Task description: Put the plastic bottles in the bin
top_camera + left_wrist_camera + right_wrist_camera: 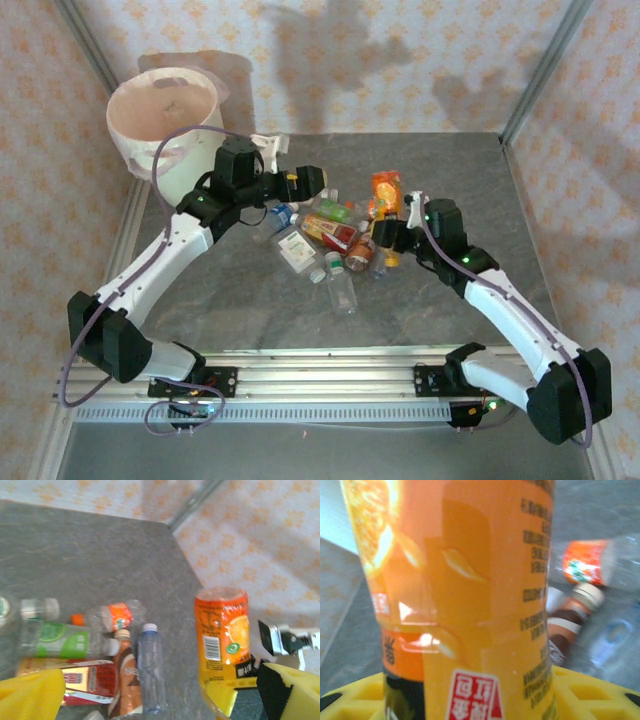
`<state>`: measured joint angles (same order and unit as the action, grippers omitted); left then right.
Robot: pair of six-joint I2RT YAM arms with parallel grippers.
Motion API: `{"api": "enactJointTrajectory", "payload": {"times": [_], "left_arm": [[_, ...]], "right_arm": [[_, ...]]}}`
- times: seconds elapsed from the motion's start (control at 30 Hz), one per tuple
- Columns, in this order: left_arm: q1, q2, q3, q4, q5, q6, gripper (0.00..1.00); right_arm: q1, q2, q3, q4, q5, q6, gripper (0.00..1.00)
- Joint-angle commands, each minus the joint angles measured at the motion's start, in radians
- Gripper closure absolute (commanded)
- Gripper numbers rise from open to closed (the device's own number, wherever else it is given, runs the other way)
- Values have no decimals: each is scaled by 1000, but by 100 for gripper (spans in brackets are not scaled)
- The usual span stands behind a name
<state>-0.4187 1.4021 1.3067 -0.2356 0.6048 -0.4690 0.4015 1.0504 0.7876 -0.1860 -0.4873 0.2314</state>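
Note:
A big orange juice bottle (386,190) is held tilted off the table at the right of the pile, and my right gripper (388,235) is shut on its lower part. In the right wrist view the orange bottle (470,580) rises between the yellow fingers (592,690). Several small plastic bottles (325,240) lie jumbled mid-table. My left gripper (318,180) hovers open over the pile's far left with nothing between its fingers. Below the left gripper (160,702) lie a clear blue-capped bottle (151,670), a brown one (129,680) and a red-labelled one (90,680). The bin (125,100) stands at the far left corner.
Metal frame posts (535,70) and patterned walls close in the back and sides. A green-labelled bottle (55,640) and an orange-labelled clear bottle (112,617) lie farther out. Bare grey tabletop (250,310) stretches in front of the pile.

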Motion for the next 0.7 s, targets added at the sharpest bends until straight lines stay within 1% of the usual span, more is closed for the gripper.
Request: {"api": "enactJointTrajectory", "payload": {"times": [0.0,0.13,0.2,0.27,0.33,0.37,0.5,0.57,0.67], "left_arm": [[-22,22,40,64,130,25,0],[-64,52,54,103,141,17,0],[-76,62,60,117,129,7,0],[-80,66,52,154,103,-22,0],[-80,71,31,225,91,-59,0],[-80,76,26,244,92,-97,1],[-81,117,46,260,121,-126,3],[-87,136,58,269,141,-137,5],[-99,157,79,246,138,-128,10]], "right_arm": [[44,37,77,115,-116,-30,50],[97,89,124,164,-134,-32,50],[119,111,145,181,-143,-32,50],[140,127,164,189,-149,-34,50],[159,129,175,201,-151,-36,50],[166,128,176,210,-150,-34,49],[181,154,175,255,-165,-9,50],[190,164,185,249,-168,-10,49],[197,175,194,244,-165,-11,49]]}}
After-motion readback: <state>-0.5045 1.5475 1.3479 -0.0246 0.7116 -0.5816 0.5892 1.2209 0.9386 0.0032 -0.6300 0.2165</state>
